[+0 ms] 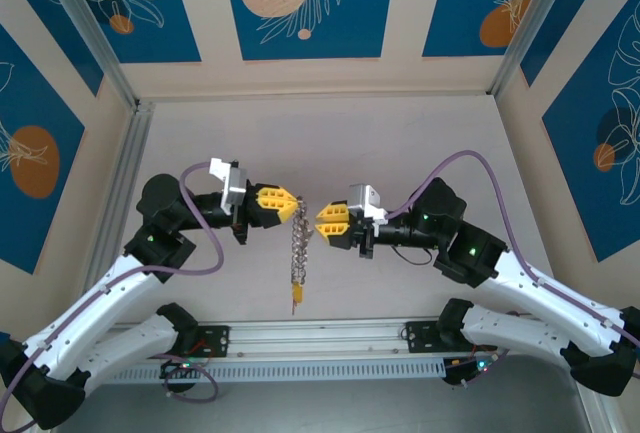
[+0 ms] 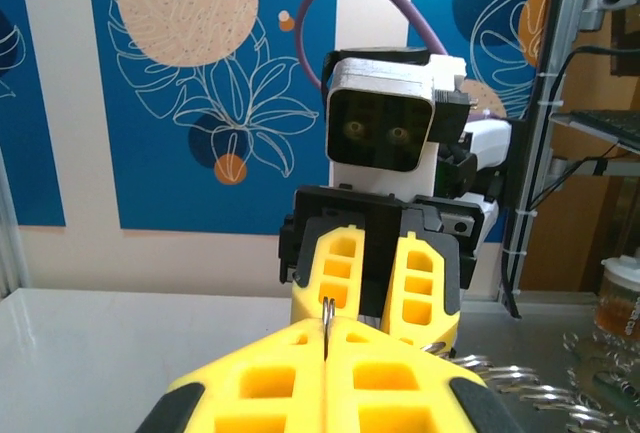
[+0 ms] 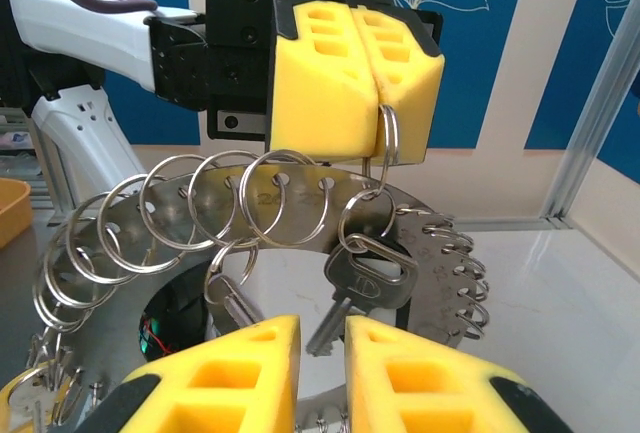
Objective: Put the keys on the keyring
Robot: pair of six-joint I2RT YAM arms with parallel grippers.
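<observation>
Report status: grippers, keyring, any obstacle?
Left gripper shut on split ring; keyring hangs from it. Right gripper open, just before a key. No obstacle seen.

The keyring [image 3: 420,215] and its keys [image 3: 365,278] are shiny silvery metal; the fingers [image 3: 320,83] look like matt yellow plastic.

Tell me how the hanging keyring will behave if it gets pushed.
The keyring hangs from one split ring pinched by the left gripper, so a push would probably swing or twist it. It looks like stiff metal, unlikely to flex. The dangling key would likely jangle against it.
</observation>
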